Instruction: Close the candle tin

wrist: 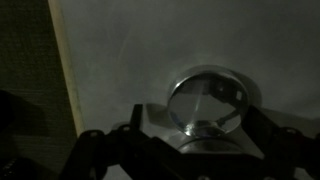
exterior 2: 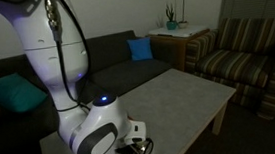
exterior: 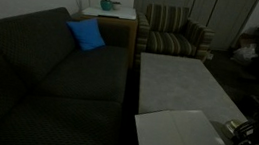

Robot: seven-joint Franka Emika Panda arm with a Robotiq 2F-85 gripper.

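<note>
The gripper [wrist: 195, 120] hangs low over the table [wrist: 120, 55], and in the wrist view the candle tin [wrist: 207, 95] lies right between its two fingers [wrist: 137, 118]. The jaws are spread wide. The left finger stands clear of the tin's side, while the right one is just beside its rim; whether it touches is too dark to tell. The tin sits on the pale tabletop, well in from the edge that runs down the left of that view.

The tin is round and silvery, with a bright rim. A shiny flat disc shows inside the rim, seemingly tilted. The picture is too dim to say whether this is the lid or the wax, or whether the tin is shut.

In an exterior view the gripper [exterior: 248, 142] is at the near corner of the table [exterior: 178, 84], with a small pale ring just beside it that may be the tin. In an exterior view the arm's big white joint [exterior 2: 98, 136] hides most of the gripper [exterior 2: 139, 149], and the tin cannot be made out.

Around the table stand a dark sofa [exterior: 30, 60] with a blue cushion [exterior: 86, 35] and a striped armchair [exterior: 175, 33].
</note>
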